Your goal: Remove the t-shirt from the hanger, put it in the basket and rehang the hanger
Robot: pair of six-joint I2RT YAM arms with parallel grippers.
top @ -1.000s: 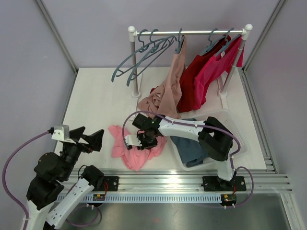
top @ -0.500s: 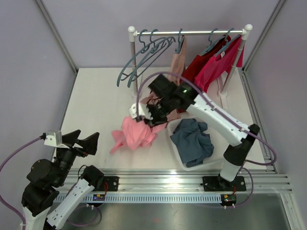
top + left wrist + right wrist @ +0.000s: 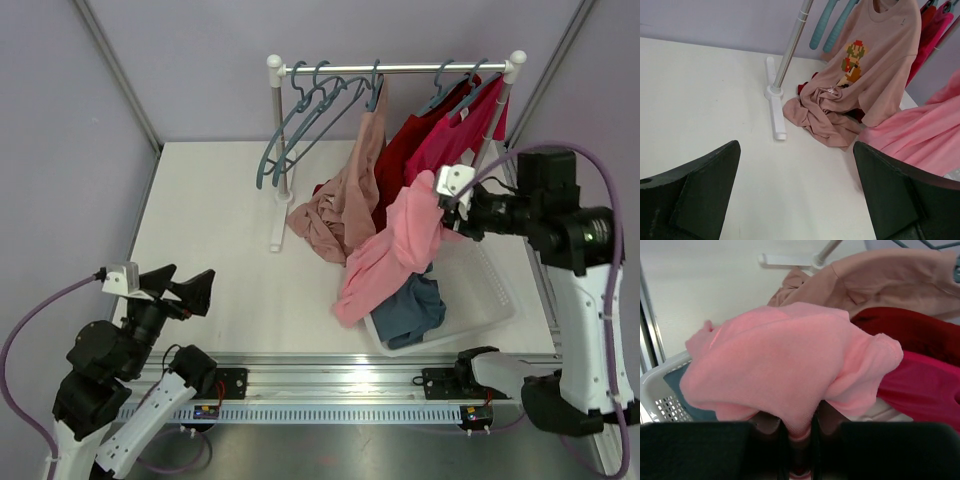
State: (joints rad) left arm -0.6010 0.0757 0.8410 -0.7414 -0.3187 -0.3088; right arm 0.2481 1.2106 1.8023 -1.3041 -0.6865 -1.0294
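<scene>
Pink t-shirt [image 3: 395,250] off hanger, dangling over basket [image 3: 480,290], bunched fold clenched in right fingers [image 3: 832,420]. Left fingers [image 3: 700,195] spread wide, holding nothing. Cloth light, limp, non-slippery. Judgement: best hold is thick fold near collar.

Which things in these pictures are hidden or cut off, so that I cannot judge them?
- Right wrist: the pink t-shirt covers the right gripper's fingertips.
- Top external: the same shirt hides part of the basket.
- Left wrist: the top edge cuts off the beige t-shirt's hanger.
</scene>
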